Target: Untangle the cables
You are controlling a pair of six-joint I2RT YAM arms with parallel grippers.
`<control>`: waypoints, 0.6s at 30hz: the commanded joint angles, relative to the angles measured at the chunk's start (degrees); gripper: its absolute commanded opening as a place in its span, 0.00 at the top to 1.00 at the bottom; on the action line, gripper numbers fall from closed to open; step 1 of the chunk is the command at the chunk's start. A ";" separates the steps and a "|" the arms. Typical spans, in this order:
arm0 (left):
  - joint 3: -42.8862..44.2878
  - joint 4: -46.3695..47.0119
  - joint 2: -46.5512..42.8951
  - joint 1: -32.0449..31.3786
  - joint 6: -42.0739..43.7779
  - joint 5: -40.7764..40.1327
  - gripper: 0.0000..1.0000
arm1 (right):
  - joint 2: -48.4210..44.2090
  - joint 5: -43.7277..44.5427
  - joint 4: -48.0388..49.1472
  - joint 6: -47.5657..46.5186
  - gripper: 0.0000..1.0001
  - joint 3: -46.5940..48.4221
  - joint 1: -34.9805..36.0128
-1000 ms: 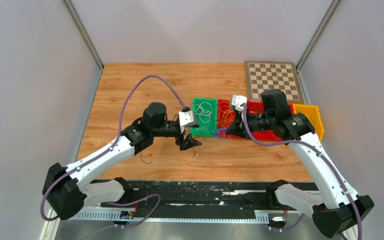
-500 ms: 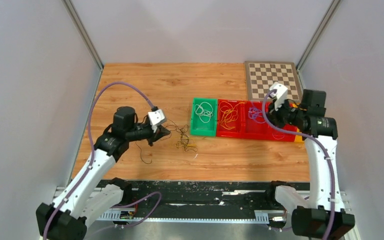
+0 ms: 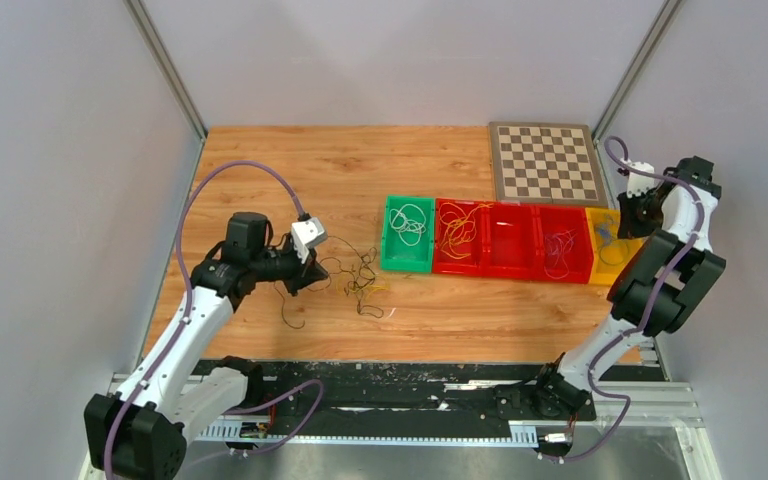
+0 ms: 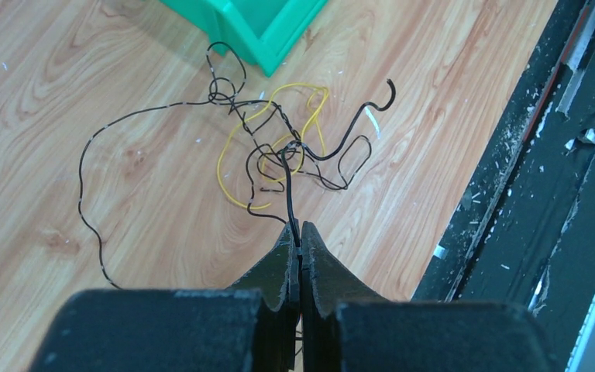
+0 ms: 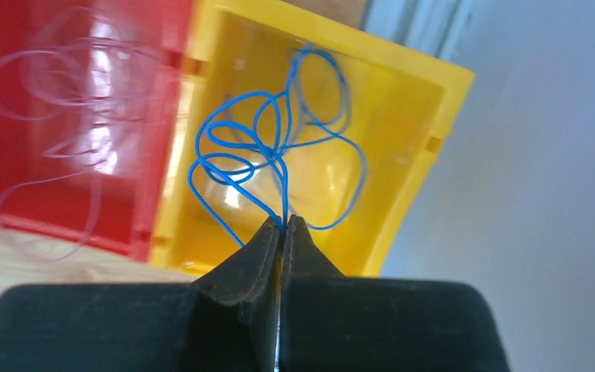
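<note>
Pinching the blue wire (image 5: 269, 153) at the far-right yellow bin (image 5: 395, 116), my right gripper (image 5: 282, 223) should drop it next, while my left gripper (image 4: 297, 231) clamps a black wire (image 4: 288, 194).

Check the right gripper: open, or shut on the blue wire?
Shut. The right gripper has its fingertips together in the wrist view, pinching the blue wire, whose loops spread over the yellow bin.

**Clamped on a dark cable**

Pinches one dark cable (image 4: 289, 194) between the pressed-together fingertips of the left gripper (image 4: 296, 249). Runs up into a loose snarl (image 4: 290, 146) of dark and yellow strands on the wooden table (image 4: 46, 77). Lies just beside a green bin (image 4: 263, 23) corner, close to the black rail (image 4: 542, 201) along the table's near edge.
</note>
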 commanded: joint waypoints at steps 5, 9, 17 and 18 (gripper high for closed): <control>5.37 0.81 1.72 0.42 -2.85 1.06 1.00 | 7.51 12.71 3.83 4.18 0.66 5.71 -0.05; 8.27 -0.52 1.90 0.42 -4.28 4.01 1.00 | 2.26 9.00 3.08 4.28 0.37 5.91 0.71; 15.64 -1.71 -0.41 -6.64 -10.02 10.60 1.00 | -15.34 -5.88 -0.31 0.88 0.06 -1.36 9.04; 17.42 -0.30 -0.71 -7.57 -11.65 12.31 1.00 | -17.46 -9.62 -0.76 0.85 0.04 -2.62 10.48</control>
